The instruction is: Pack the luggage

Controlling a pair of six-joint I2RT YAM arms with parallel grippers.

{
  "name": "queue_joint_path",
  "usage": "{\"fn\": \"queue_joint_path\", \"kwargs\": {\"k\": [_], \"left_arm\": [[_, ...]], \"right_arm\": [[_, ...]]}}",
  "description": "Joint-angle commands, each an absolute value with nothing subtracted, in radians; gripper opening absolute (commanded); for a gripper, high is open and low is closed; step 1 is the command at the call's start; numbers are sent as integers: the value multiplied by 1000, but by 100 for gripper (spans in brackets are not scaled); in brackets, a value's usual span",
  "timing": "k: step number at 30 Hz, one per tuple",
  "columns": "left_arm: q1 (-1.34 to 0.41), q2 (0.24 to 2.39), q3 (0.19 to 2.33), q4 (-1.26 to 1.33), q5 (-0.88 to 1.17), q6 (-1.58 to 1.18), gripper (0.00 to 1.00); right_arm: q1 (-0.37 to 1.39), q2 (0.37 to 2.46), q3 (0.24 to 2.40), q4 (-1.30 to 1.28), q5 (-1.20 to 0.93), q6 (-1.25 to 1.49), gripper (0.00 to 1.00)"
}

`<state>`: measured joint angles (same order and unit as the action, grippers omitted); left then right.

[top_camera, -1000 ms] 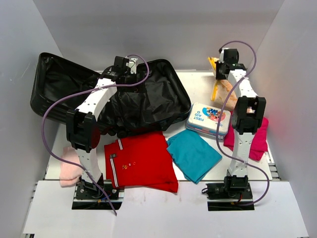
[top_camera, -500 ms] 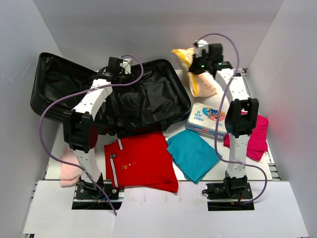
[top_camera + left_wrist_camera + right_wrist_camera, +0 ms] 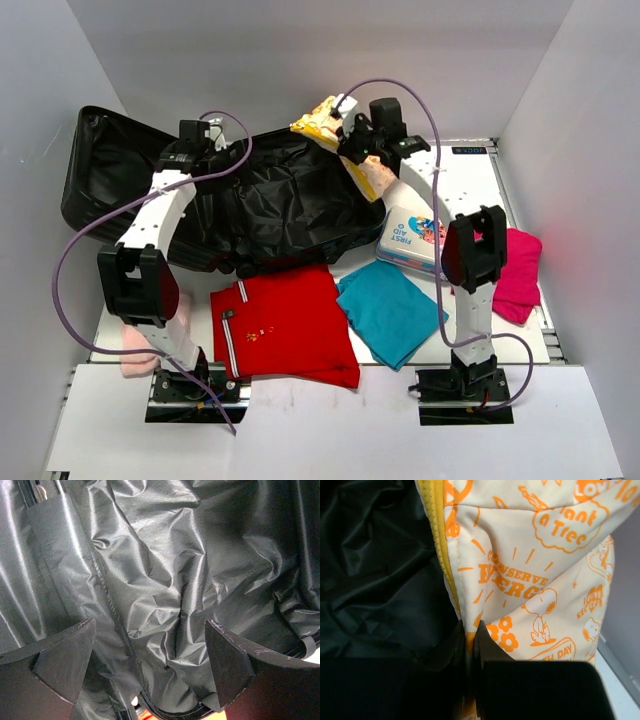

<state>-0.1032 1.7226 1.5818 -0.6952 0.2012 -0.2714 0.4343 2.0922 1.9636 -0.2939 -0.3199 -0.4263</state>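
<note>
Pinched the cream-and-orange printed pouch tight in the right gripper, just beside its yellow zip edge. Held it lifted over the far right rim of the open luggage, at the bench's back left, black lining up. Held the left gripper spread wide above that crumpled lining. Had the first-aid tin, red shirt and teal cloth lying just in front of the luggage.
</note>
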Motion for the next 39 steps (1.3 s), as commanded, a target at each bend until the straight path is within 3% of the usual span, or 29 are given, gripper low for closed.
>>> {"fn": "queue_joint_path", "kwargs": {"k": [1, 7, 12, 18, 22, 23, 25, 26, 32, 37, 39], "left_arm": [[-94, 1664, 1560, -689, 202, -299, 100], [-87, 1652, 1548, -673, 204, -305, 100], [-83, 1655, 1539, -666, 216, -307, 100], [-83, 1666, 1525, -643, 258, -302, 100], [-86, 1674, 1509, -621, 299, -295, 100], [-87, 1672, 1502, -618, 320, -293, 100], [-98, 1678, 1500, -612, 348, -269, 100], [-112, 1683, 1500, -615, 360, -243, 100], [-178, 1733, 1531, -686, 396, -186, 100], [-219, 1796, 1529, -718, 425, -201, 100], [-238, 1841, 1551, -747, 419, -198, 100]], "right_arm": [[506, 1968, 1904, -164, -480, -543, 0], [575, 1876, 1669, -225, -661, -707, 0], [600, 1865, 1597, -304, -771, -756, 0], [630, 1839, 1438, -298, -839, -830, 0], [641, 1821, 1361, -212, -779, -728, 0], [644, 1818, 1329, -178, -764, -710, 19], [650, 1809, 1309, -113, -716, -643, 44], [649, 1812, 1296, -100, -712, -617, 90], [646, 1825, 1374, -15, -487, -362, 90], [624, 1919, 1719, -282, -252, -32, 90], [603, 1936, 1726, -293, -210, 62, 90]]}}
